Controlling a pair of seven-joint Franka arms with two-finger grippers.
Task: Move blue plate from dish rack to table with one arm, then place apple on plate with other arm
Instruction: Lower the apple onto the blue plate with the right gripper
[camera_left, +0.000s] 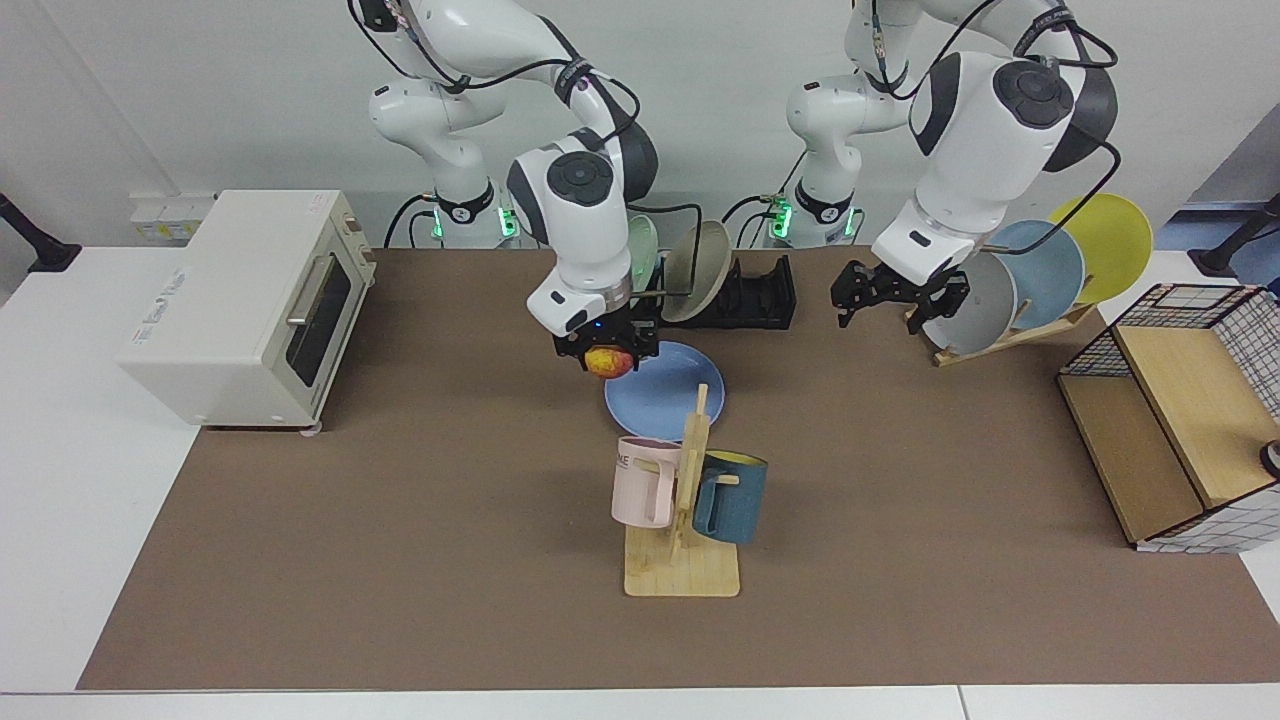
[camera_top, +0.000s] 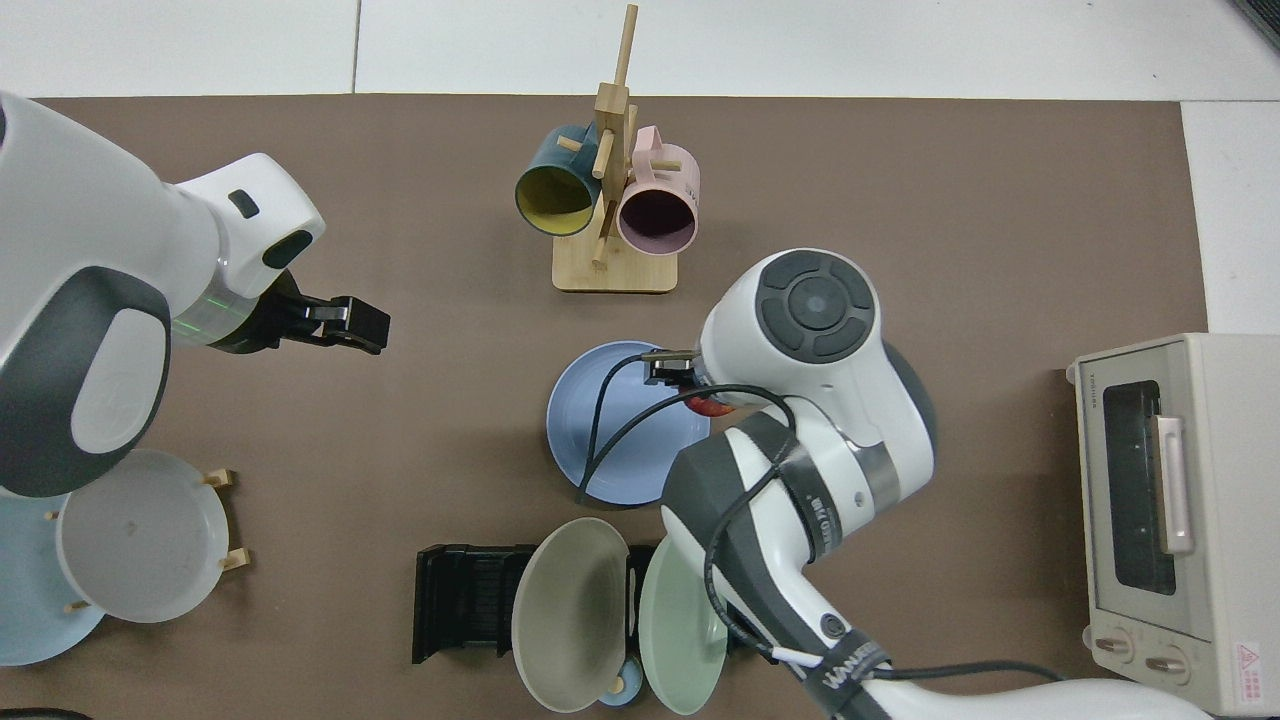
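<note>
The blue plate (camera_left: 668, 395) (camera_top: 615, 430) lies flat on the brown table (camera_left: 400, 520), in front of the black dish rack (camera_left: 750, 292) (camera_top: 462, 602). My right gripper (camera_left: 610, 352) is shut on the red-and-yellow apple (camera_left: 611, 362) and holds it just above the plate's rim on the toaster side. In the top view the right arm hides most of the apple (camera_top: 712, 407). My left gripper (camera_left: 893, 292) (camera_top: 350, 325) hangs open and holds nothing, raised well away from the plate, near the wooden plate rack.
A green plate (camera_left: 643, 243) and a beige plate (camera_left: 697, 258) stand in the dish rack. A mug stand (camera_left: 685, 500) with two mugs is just in front of the blue plate. A toaster oven (camera_left: 250, 300), a wooden plate rack (camera_left: 1030, 270) and a wire-and-wood box (camera_left: 1170, 430) flank the mat.
</note>
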